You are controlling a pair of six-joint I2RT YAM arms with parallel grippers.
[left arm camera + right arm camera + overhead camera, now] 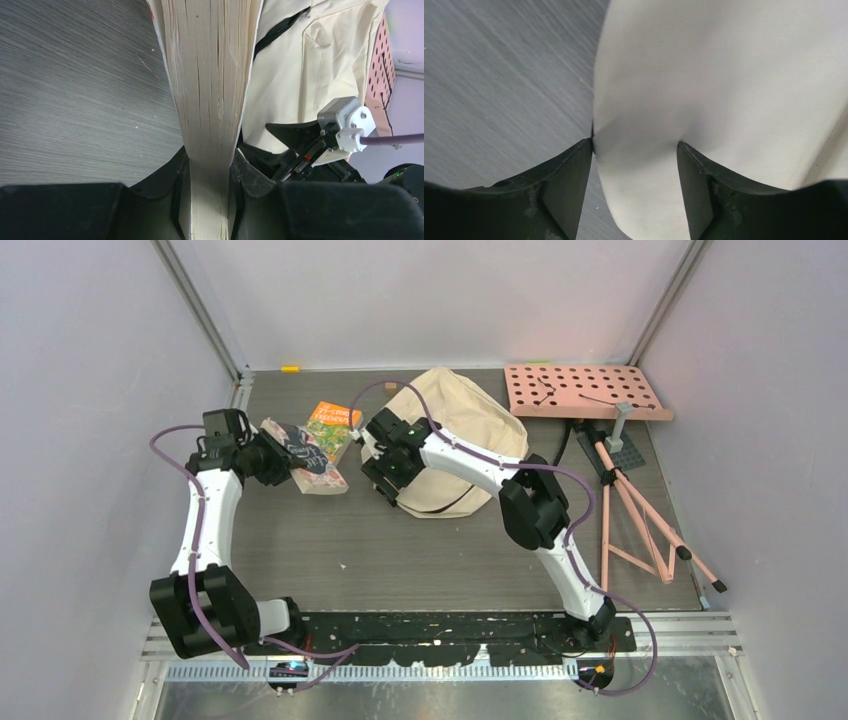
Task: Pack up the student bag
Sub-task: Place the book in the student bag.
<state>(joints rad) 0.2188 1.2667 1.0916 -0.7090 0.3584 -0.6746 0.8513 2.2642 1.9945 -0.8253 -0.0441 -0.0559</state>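
Observation:
The student bag (pixel 470 425) is a cream fabric backpack lying at the back middle of the table, also seen in the left wrist view (pixel 300 65). My left gripper (pixel 285 455) is shut on a thick book (pixel 318 468) and holds it off the table to the left of the bag. The left wrist view shows the book's page edge (pixel 207 75) clamped between the fingers of the left gripper (pixel 210 155). My right gripper (pixel 383 478) is at the bag's left edge. It stands open (pixel 635 145) around a fold of the bag's fabric (pixel 724 75).
An orange book (pixel 333 423) lies flat behind the held book. A pink perforated board (pixel 585 390) sits at the back right, with a pink folding frame (pixel 645 520) and a grey block (pixel 622 448) in front of it. Side walls stand close.

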